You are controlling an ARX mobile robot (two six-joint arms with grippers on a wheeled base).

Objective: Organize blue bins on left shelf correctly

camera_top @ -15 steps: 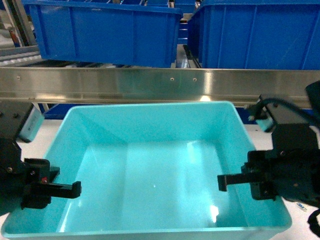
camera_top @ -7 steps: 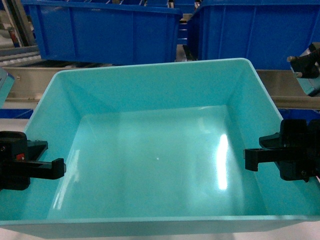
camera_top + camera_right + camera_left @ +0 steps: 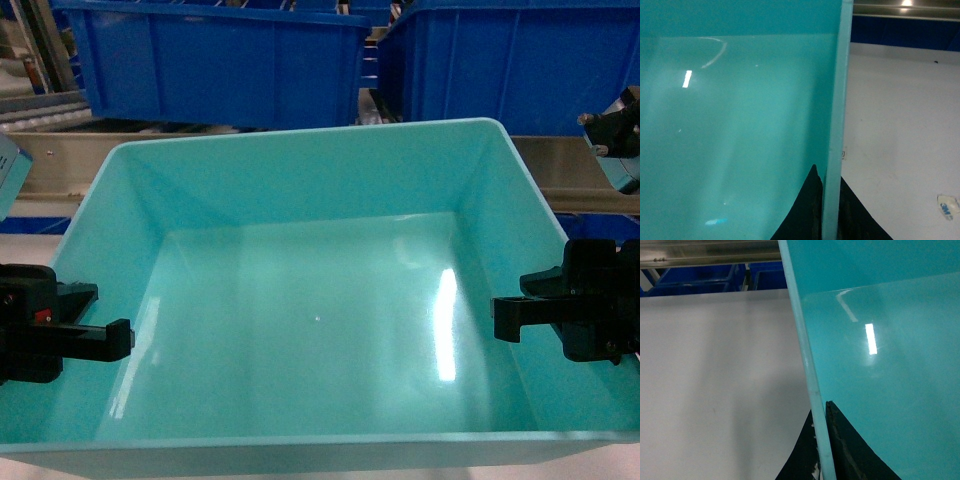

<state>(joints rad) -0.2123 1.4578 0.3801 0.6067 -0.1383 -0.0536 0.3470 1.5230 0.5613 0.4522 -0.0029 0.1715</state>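
Left claw at nine o'clock grips the turquoise bin wall. Right claw at three o'clock clamps the opposite wall.

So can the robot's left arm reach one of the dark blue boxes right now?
Probably not yet. The left gripper is clamped on the turquoise tub's left wall, and the dark blue bins sit behind the steel shelf rail.

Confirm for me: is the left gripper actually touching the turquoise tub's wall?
Touching. The left wrist view shows the left gripper with its black fingers pressed on both sides of the turquoise tub rim, no gap.
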